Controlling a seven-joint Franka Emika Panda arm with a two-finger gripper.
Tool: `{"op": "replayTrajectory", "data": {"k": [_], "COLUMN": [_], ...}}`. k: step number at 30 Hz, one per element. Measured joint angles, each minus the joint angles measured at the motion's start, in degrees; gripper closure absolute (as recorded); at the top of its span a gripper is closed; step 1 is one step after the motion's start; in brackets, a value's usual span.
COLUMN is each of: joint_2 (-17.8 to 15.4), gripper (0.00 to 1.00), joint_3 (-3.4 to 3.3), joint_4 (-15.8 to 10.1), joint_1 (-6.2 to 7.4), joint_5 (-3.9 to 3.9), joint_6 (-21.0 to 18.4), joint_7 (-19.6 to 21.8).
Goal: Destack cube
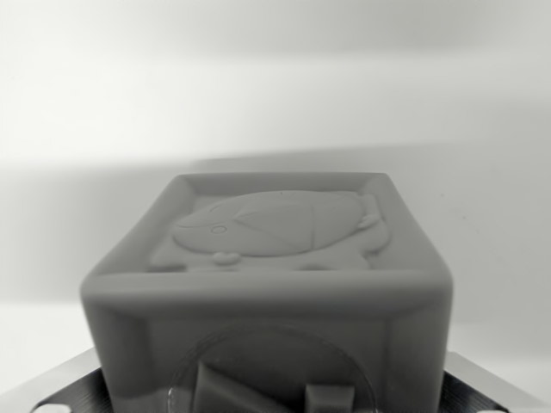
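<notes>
One cube (271, 284) fills the wrist view, low and central, between the gripper's metal fingers (482, 387) at the bottom corners. You cannot tell whether the jaws pinch it. Confirm grip, then lift straight, slowly.

Pale surface (77, 198) behind an embossed cube (275, 258).
</notes>
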Motion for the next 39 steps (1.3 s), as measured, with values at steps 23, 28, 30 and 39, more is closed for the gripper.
{"op": "replayTrajectory", "data": {"k": [23,28,30,39], "joint_2": [1.4,1.6,1.6,1.6], "gripper": [0.00,0.00,0.00,0.00], "joint_3": [-0.43,-0.43,-0.43,-0.43], "joint_4": [0.6,0.6,0.6,0.6], "joint_1": [0.28,0.37,0.37,0.37], "joint_5": [0.00,0.00,0.00,0.00], "joint_6": [1.0,1.1,1.1,1.1], "joint_7": [0.0,0.0,0.0,0.0]}}
